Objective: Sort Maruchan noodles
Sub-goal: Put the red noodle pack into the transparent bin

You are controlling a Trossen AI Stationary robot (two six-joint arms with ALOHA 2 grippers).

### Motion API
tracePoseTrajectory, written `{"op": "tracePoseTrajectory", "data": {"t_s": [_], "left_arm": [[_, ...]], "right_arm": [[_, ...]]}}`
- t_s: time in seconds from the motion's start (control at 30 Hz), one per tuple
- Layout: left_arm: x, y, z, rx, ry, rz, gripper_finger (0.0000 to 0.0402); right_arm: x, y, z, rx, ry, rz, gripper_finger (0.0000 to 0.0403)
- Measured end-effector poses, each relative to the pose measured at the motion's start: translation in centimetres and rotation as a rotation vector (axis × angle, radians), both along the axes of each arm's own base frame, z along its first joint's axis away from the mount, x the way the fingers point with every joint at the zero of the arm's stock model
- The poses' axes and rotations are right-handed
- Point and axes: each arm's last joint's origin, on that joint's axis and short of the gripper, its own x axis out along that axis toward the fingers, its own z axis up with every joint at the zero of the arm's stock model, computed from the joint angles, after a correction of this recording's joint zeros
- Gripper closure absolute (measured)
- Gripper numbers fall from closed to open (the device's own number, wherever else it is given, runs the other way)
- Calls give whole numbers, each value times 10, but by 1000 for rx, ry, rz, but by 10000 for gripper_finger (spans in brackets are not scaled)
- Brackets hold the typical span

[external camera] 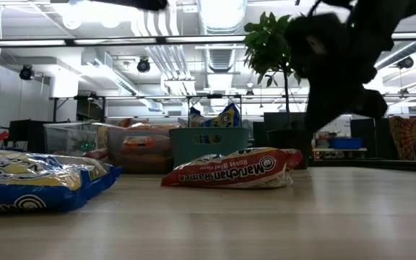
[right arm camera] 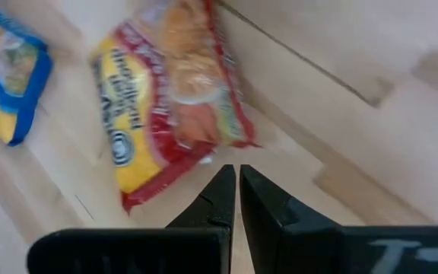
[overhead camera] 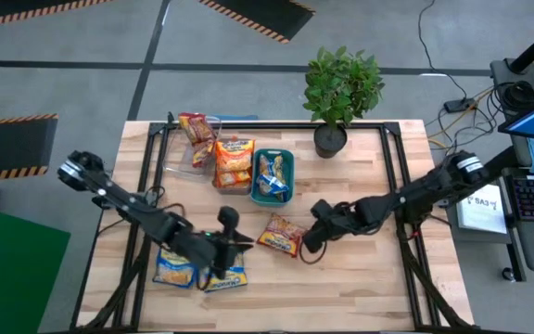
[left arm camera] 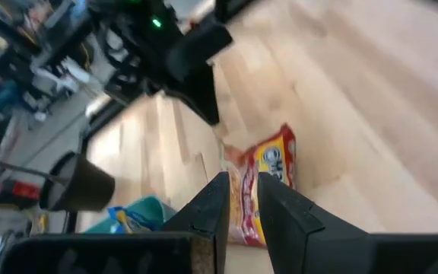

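Right gripper (overhead camera: 311,243) closed, empty, just beside red packet (overhead camera: 281,235) at its 3 o'clock. Left gripper (overhead camera: 245,243) fingers slightly apart, nothing between, at packet's 9 o'clock. Two blue packets (overhead camera: 176,270) under left arm.

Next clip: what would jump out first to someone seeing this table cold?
The red ramen packet lying alone mid-table, with the right gripper beside it, fingers shut and holding nothing. Behind it, three bins stuffed with packets sit near a potted plant; two blue packets lie under the left arm.
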Motion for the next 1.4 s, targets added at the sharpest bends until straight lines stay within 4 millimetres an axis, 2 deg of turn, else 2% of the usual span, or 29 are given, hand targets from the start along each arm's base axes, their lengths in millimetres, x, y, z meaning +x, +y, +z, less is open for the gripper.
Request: {"op": "tracePoseTrajectory", "data": {"t_s": [0.17,0.27,0.43,0.63,0.83,1.03,1.4], "left_arm": [[29,2,-21,-34,111,2,349],[45,5,-33,-75,168,-17,349],[64,17,-61,-86,269,42,349],[75,36,-90,-130,367,112,349],[78,48,-105,-156,415,156,359],[81,54,-115,-181,454,160,364],[84,60,-122,-192,457,180,364]], "right_arm": [[-6,-14,-8,120,20,-48,383],[-7,-20,-11,178,26,-43,357],[-2,-21,-14,222,2,-27,281],[12,-20,-21,235,-64,-27,179],[22,-20,-36,216,-77,-43,117],[35,-17,-49,207,-146,-6,97],[58,-12,-54,226,-367,41,109]]}}
